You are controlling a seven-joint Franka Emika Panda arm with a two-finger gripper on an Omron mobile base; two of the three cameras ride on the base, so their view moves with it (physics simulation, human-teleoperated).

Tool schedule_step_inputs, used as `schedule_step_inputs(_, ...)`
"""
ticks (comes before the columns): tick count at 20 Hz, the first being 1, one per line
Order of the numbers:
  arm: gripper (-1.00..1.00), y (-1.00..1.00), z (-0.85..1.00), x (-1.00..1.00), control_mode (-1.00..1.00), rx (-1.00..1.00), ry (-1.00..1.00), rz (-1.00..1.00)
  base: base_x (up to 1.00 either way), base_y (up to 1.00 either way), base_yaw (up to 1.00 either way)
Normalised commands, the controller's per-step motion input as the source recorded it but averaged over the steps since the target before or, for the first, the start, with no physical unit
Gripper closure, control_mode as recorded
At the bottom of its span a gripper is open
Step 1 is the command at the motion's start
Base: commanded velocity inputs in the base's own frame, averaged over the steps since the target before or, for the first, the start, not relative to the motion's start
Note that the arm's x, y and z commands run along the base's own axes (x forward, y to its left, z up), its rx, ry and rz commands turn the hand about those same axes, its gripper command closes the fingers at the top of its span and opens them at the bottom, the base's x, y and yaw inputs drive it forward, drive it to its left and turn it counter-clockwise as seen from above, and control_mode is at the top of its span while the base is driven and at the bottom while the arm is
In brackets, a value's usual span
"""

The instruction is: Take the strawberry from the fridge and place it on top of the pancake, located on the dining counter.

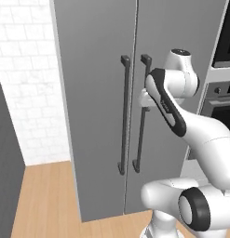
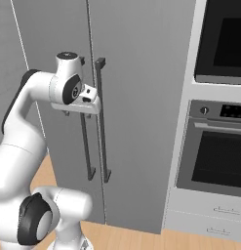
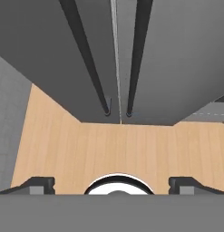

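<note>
White arm links fill my left base view, the hand raised just in front of the fridge [image 1: 98, 93], both doors shut, near the right door's dark handle [image 1: 140, 116]. From the right base view, the hand sits beside the two handles; a wall oven [image 2: 214, 146] stands right of the fridge. Down the hand view, my tool [image 3: 111, 186] is spread wide, gripping nothing, over wooden floor [image 3: 86, 149] below the doors.

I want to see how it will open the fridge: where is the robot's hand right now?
The hand is raised in front of the closed fridge, close to its two dark bar handles near their upper ends, left of the wall oven.
</note>
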Motion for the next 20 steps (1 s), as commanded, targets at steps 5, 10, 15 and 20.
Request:
schedule_step_inputs(5,-1.00,0.00,0.00,0.00,1.00,0.00,0.00,0.00,-0.29,0.00,-0.04)
schedule_step_inputs(10,-1.00,0.00,0.00,0.00,1.00,0.00,0.00,0.00,0.00,0.00,-0.02)
schedule_step_inputs(15,-1.00,0.00,0.00,0.16,-1.00,0.00,-0.10,0.00,0.02,0.00,0.00)
schedule_step_inputs(20,-1.00,0.00,0.00,0.61,-1.00,-0.02,-0.46,-0.01,0.00,0.00,0.00)
